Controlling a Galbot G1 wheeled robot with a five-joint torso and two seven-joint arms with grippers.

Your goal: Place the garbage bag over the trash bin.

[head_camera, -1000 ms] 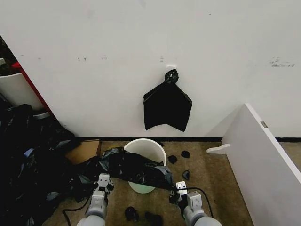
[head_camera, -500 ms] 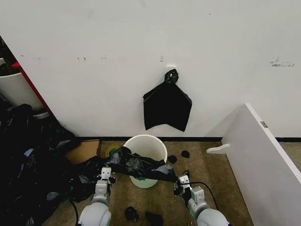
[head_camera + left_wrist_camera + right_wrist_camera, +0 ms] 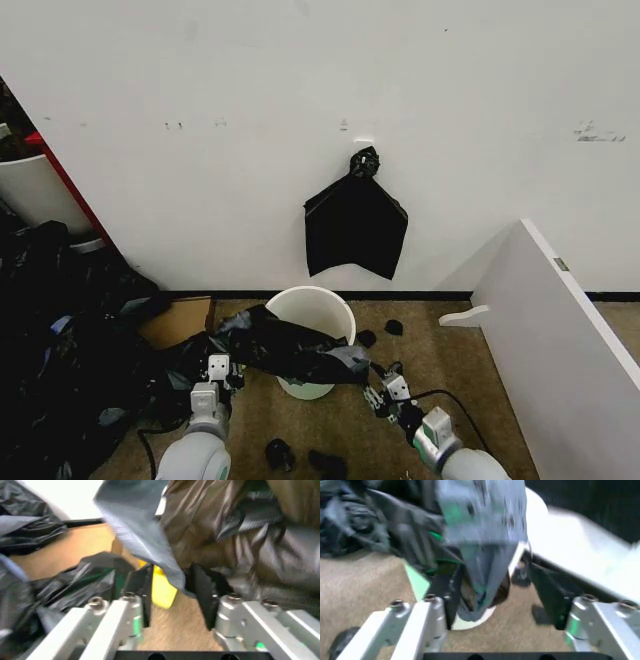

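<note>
Nearest, the left gripper (image 3: 218, 368) and right gripper (image 3: 390, 384) are reaching up, jaws parted around the garbage bag (image 3: 290, 347) edges, though blur is obscuring whether they are pinching it. The bag is now stretching higher across the near rim of the trash bin (image 3: 312, 307) against the far wall, hiding its front.

Cluttered storage corner: white wall (image 3: 200, 150), heaped bags (image 3: 60, 340).

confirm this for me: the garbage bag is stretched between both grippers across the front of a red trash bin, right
Not quite: the trash bin is white, as the head view shows. The garbage bag does stretch across its front between the left gripper and the right gripper.
</note>
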